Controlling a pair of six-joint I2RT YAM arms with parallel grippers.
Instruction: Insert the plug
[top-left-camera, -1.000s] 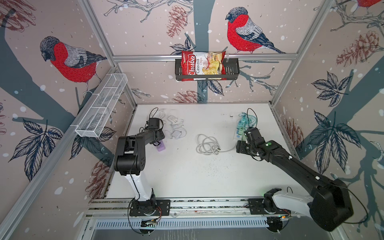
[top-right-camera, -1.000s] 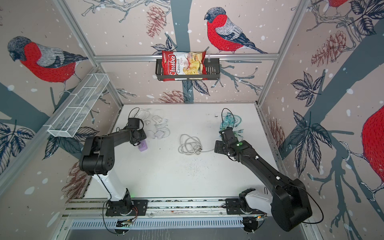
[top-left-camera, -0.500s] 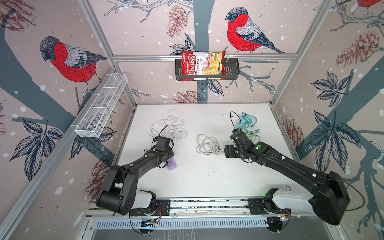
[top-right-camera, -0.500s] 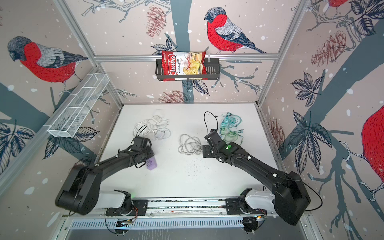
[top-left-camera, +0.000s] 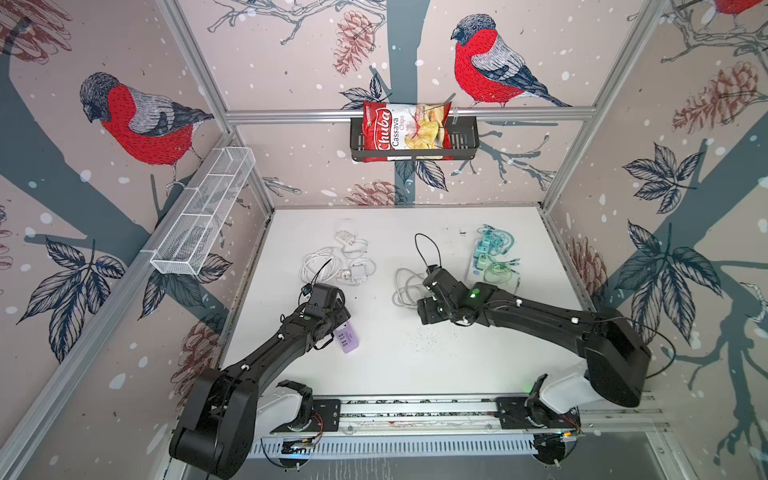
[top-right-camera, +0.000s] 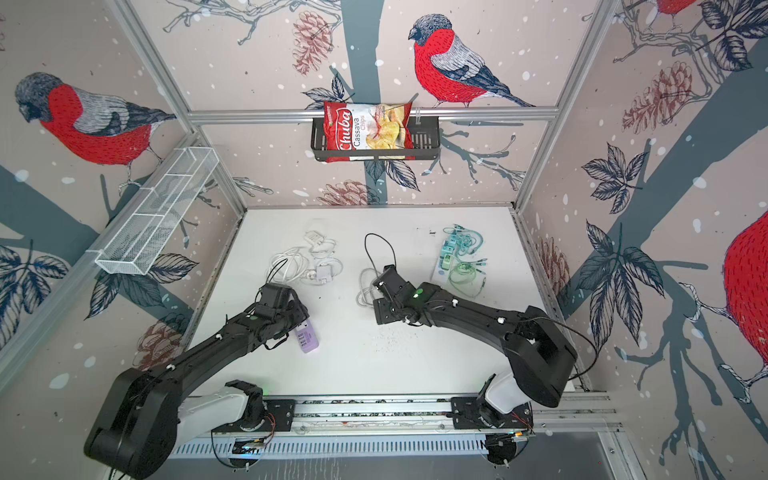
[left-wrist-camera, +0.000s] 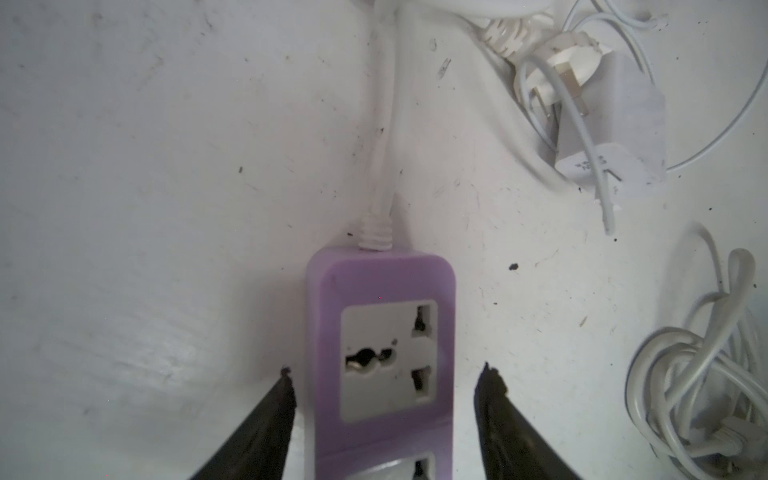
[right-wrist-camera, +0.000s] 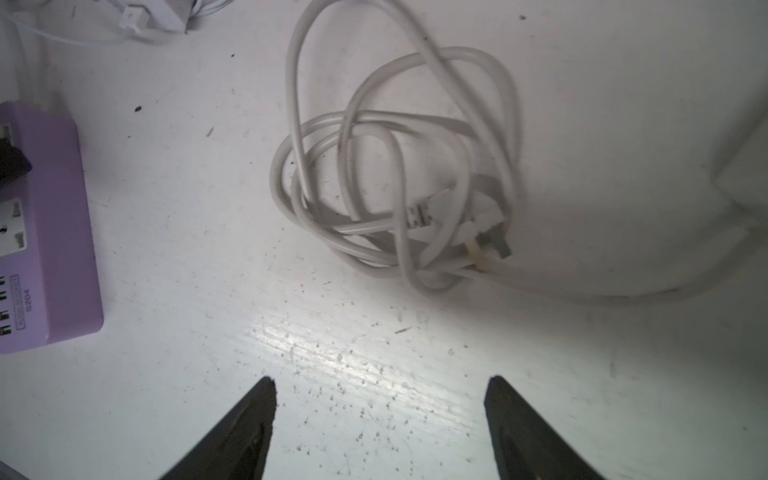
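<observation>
Since the plug (right-wrist-camera: 478, 224) lies buried in its own coiled white cable (right-wrist-camera: 397, 174) at mid-surface, the pickup is the first worry. Loops cross over the plug body; only the prongs poke clear on one side. Just beside the coil the right gripper (right-wrist-camera: 381, 379) hovers, jaws spread wide, nothing in them. Likely fault: fingers pinch a cable strand along with the plug, or lift the plug and drag the whole tangle after it, so the prongs arrive skewed.

The purple power strip (left-wrist-camera: 374, 282) lies flat, left of centre, toward the near side. Over it the left gripper (left-wrist-camera: 386, 371) straddles, jaws released: one finger close to the strip's edge, the other standing off with bare surface (left-wrist-camera: 166, 208) showing between. Nothing pins the strip. Judgement: a push from the plug would slide or swivel it on the smooth surface rather than seat the prongs.

The open socket (left-wrist-camera: 388, 361) sits right between the left fingers; little room for a second gripper to come in. Collision risk there.

The strip's lead (left-wrist-camera: 386, 141) runs toward the far side, to a heap of white chargers (top-left-camera: 345, 262); a tug on the strip may drag that clutter. Those chargers carry prongs too, so picking the wrong one is possible.
</observation>
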